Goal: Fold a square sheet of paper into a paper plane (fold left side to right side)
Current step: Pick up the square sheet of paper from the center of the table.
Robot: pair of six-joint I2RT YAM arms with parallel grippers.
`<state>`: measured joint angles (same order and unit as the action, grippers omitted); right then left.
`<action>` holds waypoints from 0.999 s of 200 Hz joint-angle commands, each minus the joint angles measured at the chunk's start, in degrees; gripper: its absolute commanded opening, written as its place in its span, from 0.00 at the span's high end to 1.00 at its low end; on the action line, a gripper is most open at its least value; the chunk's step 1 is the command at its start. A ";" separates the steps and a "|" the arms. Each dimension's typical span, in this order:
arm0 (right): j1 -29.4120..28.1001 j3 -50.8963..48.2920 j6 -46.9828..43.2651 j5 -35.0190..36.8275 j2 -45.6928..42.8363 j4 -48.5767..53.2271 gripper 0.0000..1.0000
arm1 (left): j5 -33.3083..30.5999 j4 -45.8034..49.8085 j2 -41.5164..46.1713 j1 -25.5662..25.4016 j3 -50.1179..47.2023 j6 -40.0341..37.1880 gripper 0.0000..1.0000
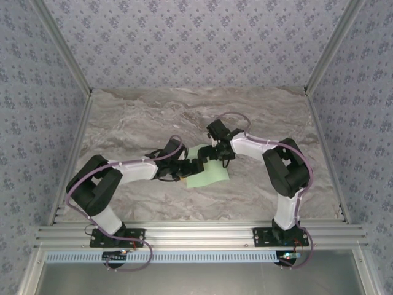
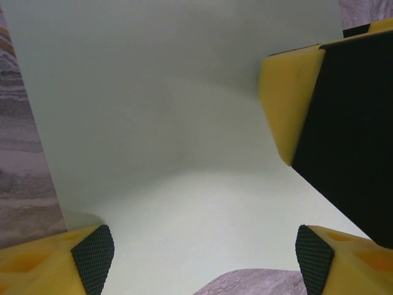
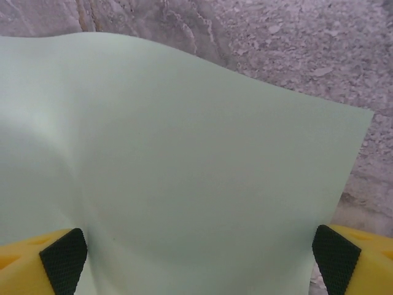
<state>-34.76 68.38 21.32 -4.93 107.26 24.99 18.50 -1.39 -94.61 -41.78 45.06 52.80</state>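
- A pale mint-green square sheet of thin paper (image 1: 210, 176) lies on the grey marbled surface (image 1: 135, 117). The two arm bases stand on the near side of the sheet, one to its left and one to its right, both well apart from it.
- The sheet is not fully flat. In the left wrist view it rises away from the camera in a soft curve. In the right wrist view it has a gentle bulge and its far edge is wavy.
- The left fingers (image 2: 92, 258), yellow with black ribbed pads, are at the left edge of the sheet. They are partly closed, and the sheet's near part lies between the two pads. I cannot tell if a pad touches the paper.
- The right fingers (image 3: 61, 261), also yellow with black pads, are at the far side of the sheet. They are released, as wide as the paper between them, and they clench nothing.
- In the left wrist view, one yellow and black finger of the right arm stands over the right part of the sheet.
- In the top view both pairs of fingers are close together over the far left part of the sheet and hide it there. The near right part of the sheet is uncovered.
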 commanded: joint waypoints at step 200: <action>8.67 -14.43 1.88 -34.28 -14.10 -14.17 0.71 | 10.97 -7.62 24.80 18.30 -12.92 -0.89 0.09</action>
<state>-27.59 56.01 21.91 -29.17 96.57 17.43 22.87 -4.38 -73.73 -27.05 34.59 51.96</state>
